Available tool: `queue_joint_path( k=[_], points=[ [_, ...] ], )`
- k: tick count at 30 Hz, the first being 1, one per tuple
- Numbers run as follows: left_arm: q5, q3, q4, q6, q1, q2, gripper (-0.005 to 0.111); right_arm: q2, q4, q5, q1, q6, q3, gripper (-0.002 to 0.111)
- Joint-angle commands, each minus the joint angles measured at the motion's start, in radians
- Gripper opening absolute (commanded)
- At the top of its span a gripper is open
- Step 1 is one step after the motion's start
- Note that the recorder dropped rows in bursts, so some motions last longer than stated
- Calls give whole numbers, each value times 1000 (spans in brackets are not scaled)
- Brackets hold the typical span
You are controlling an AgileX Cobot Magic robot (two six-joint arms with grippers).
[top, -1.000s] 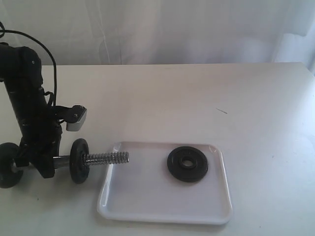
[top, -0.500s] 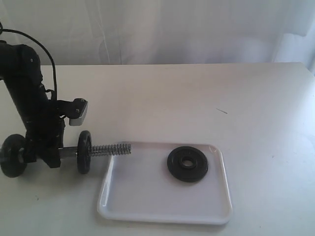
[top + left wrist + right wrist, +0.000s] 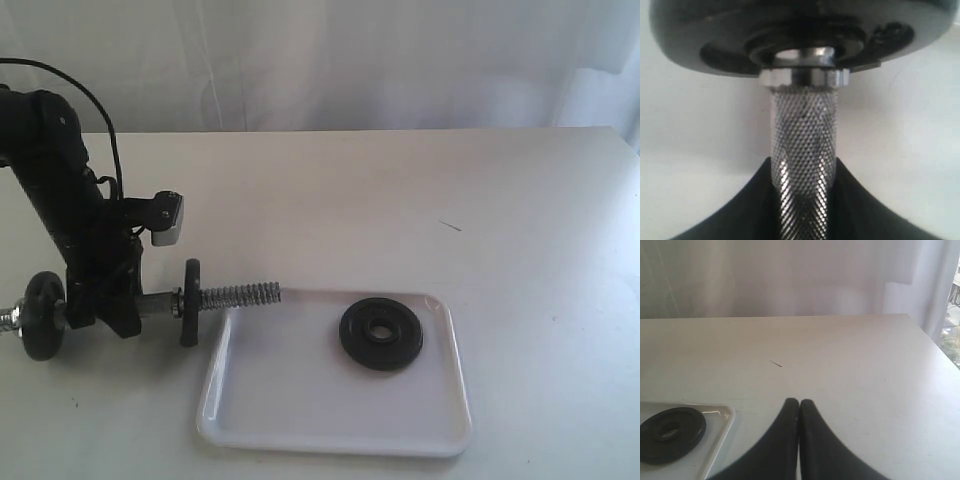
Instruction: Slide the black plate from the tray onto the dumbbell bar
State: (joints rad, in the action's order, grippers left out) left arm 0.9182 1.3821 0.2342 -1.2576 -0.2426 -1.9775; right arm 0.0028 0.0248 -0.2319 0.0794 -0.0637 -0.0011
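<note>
The black plate (image 3: 381,334) lies flat in the right half of the white tray (image 3: 330,440); the right wrist view shows the plate (image 3: 671,432) and a corner of the tray (image 3: 722,432) too. My left gripper (image 3: 105,310) is shut on the dumbbell bar (image 3: 240,295), held roughly level above the table. The bar's threaded end reaches over the tray's far-left corner. Two black discs (image 3: 190,302) (image 3: 43,315) sit on the bar, one on each side of the grip. Up close, the fingers clamp the knurled bar (image 3: 802,130) below a disc (image 3: 800,35). My right gripper (image 3: 799,402) is shut and holds nothing.
The white table (image 3: 420,200) stretches behind and to the right of the tray, with a small dark mark (image 3: 451,226) on it. A white curtain hangs behind the table. The left arm's cable (image 3: 95,100) loops above it.
The left gripper has shifted right with the bar. The threaded end now reaches further over the tray, and the discs have turned nearly edge-on. The black plate has not moved.
</note>
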Motion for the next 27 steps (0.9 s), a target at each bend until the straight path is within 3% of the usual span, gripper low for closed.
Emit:
queue_joint_path(
  k=[1,6,10,14,19,27],
  points=[
    [107,4,72,6,-2,23,0,-3,1,10,1,0,1,0],
    [104,4,72,6,-2,23,0,-3,1,47,1,0,1,0],
    [100,4,72,6,-2,23,0,-3,5,188,1,-5,1,0],
    [98,4,72,6,-2,23,0,-3,54,295,1,-182,1,0],
    [95,4,72,6,-2,23,0,-3,117,194,1,-458,1,0],
    [95,4,72,6,-2,23,0,-3,142,173,1,-484,-7,0]
  ],
)
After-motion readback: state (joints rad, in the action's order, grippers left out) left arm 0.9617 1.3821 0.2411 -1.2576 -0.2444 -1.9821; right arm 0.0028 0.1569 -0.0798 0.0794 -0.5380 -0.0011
